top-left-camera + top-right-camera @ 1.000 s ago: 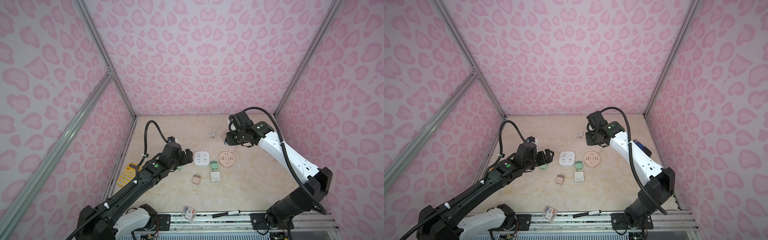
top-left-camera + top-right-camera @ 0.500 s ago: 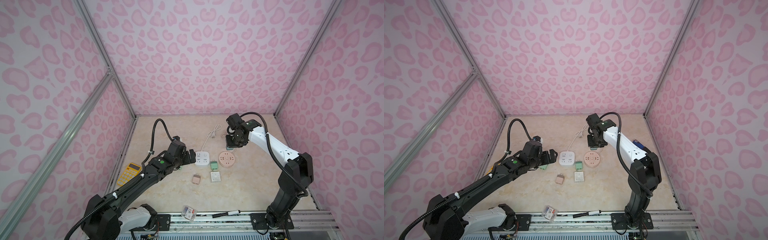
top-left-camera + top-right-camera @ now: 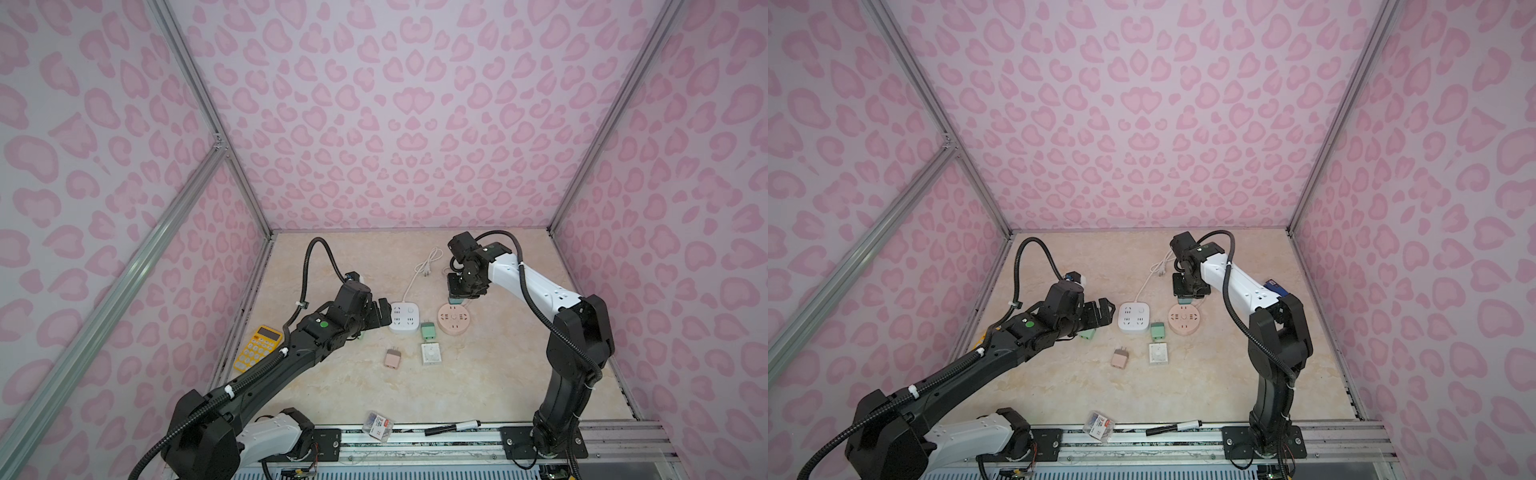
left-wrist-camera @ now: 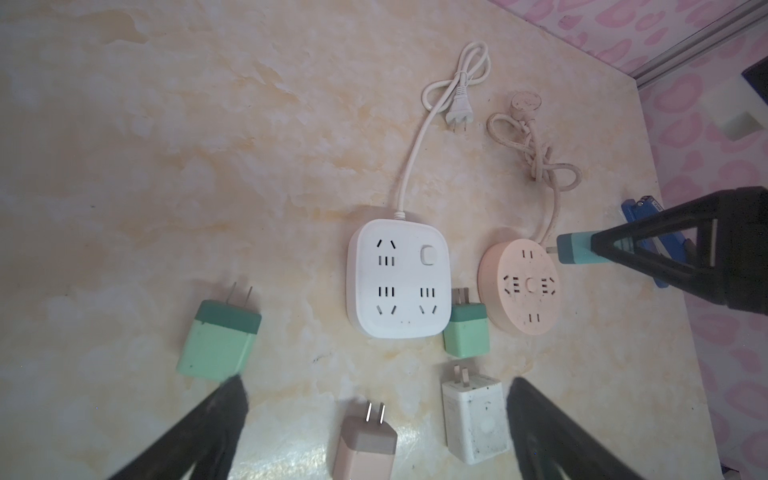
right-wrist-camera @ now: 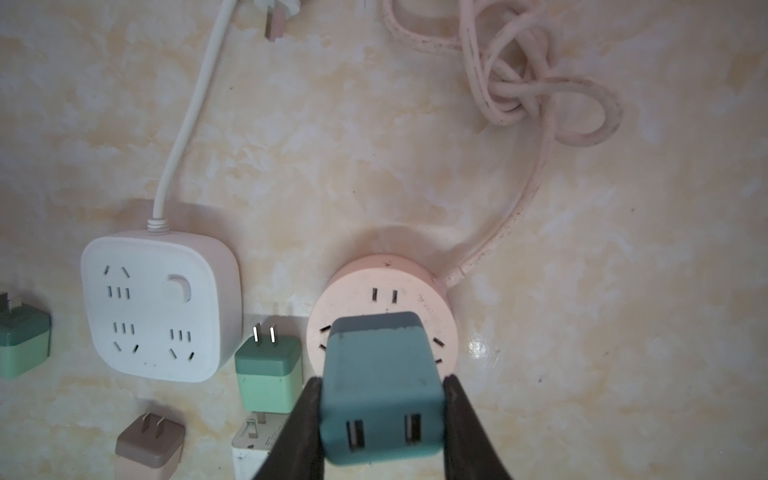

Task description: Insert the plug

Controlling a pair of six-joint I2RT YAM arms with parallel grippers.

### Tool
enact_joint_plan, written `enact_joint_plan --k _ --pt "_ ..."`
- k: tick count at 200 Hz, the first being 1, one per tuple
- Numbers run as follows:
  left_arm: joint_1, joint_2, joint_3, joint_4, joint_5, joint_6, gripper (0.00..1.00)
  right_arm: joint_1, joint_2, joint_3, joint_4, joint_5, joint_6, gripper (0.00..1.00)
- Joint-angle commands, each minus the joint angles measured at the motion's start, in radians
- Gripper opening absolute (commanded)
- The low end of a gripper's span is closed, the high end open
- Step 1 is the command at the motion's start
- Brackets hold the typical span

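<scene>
R gripper [image 5: 382,386] is pinched tight on the teal plug [image 5: 380,374], one finger on each side of its body. USB ports face the wrist cam, pins point down & away. In both top views it hangs over the far part of the pink round socket [image 3: 454,319]. L wrist cam shows a bare pin tip by the socket rim, so the pins aren't in any slot. Whether they touch the socket face, can't tell. The far 2-slot pair on the socket shows uncovered in R wrist view.

L gripper [image 4: 378,390] is spread wide w/ nothing between its fingers, hovering well up, just left of the white square power strip [image 3: 404,318]. One finger tip lines up in L wrist view with the corner of a green plug [image 4: 218,345] lying flat on the table [image 3: 498,374], but is well above it, not touching.

Other bits on the table:
- 2nd green plug [image 4: 465,332] lies between white strip & pink socket, close against both
- white plug [image 4: 473,419] is just in front of it, w/ a pink-brown plug [image 4: 365,449] beside that
- both strips' cords trail toward the back wall, the pink one knotted
- yellow calculator [image 3: 257,348] sits at the left edge, well apart
- a marker [image 3: 453,427] lies on the front rail
</scene>
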Motion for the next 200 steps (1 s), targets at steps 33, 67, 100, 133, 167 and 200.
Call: enact_joint_plan --k 33,67,100,133,167,200 --pt "0.001 -0.017 -0.014 0.019 -0.024 -0.001 1.00 0.003 0.001 -0.015 0.021 -0.004 0.004 0.00" --pt "0.002 -0.025 -0.021 0.019 -0.027 0.000 1.00 0.013 0.006 -0.016 0.024 -0.001 0.011 0.00" --pt "0.001 -0.035 -0.030 0.019 -0.028 0.001 1.00 0.015 0.010 -0.016 0.034 0.006 0.016 0.00" --pt "0.001 -0.032 -0.032 0.019 -0.029 0.004 0.99 0.018 0.024 -0.016 0.034 0.005 0.019 0.00" --pt "0.001 -0.032 -0.032 0.020 -0.029 0.005 0.99 0.024 0.035 -0.016 0.032 0.027 0.019 0.00" --pt "0.001 -0.033 -0.035 0.019 -0.029 0.005 1.00 0.022 0.043 -0.016 0.030 0.047 0.014 0.00"
